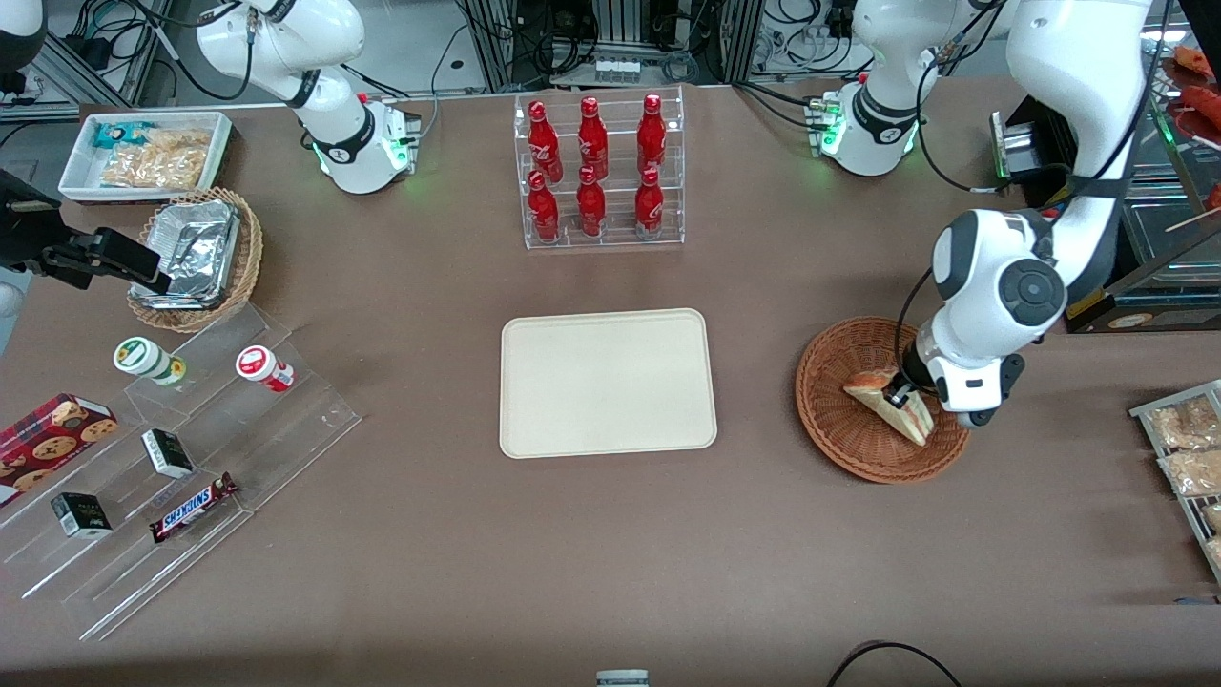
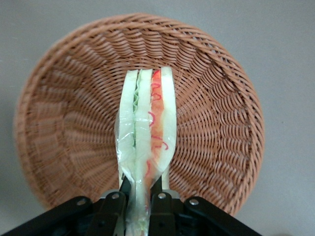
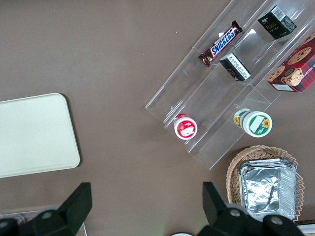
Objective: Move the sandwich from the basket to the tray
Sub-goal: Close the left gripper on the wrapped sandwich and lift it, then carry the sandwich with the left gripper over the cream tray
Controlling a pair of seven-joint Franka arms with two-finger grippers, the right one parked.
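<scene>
Closest to the front camera is that clear acrylic step display (image 1: 181, 477) down at the parked arm's end of the table, with a Snickers bar (image 1: 194, 507), a couple of small dark boxes and a red cookie box (image 1: 48, 439) sitting on it, plus two little capped cups on the higher steps. Middle of the table has the cream tray (image 1: 608, 382), bare, and farther from the camera than that is a clear rack of red bottles (image 1: 598, 172). Over toward the working arm's end sits the reddish-brown wicker basket (image 1: 844, 429), and the left arm's gripper (image 1: 902, 393) is right above it. From the wrist camera you can see the fingers (image 2: 160, 196) pinched in tight on the narrow end of the sandwich (image 2: 146, 128), so it's definitely got a grip on it. The sandwich is standing on edge between them, wrapped in clear film, green filling on one side and red on the other, with the basket (image 2: 216, 118) weave all around underneath. Can't really tell if the wedge is touching the basket floor or hanging just above it. Off at the parked arm's end there's also a lighter basket holding a crumpled foil container (image 1: 191, 250) and a white bin of snack packs (image 1: 143, 153).
</scene>
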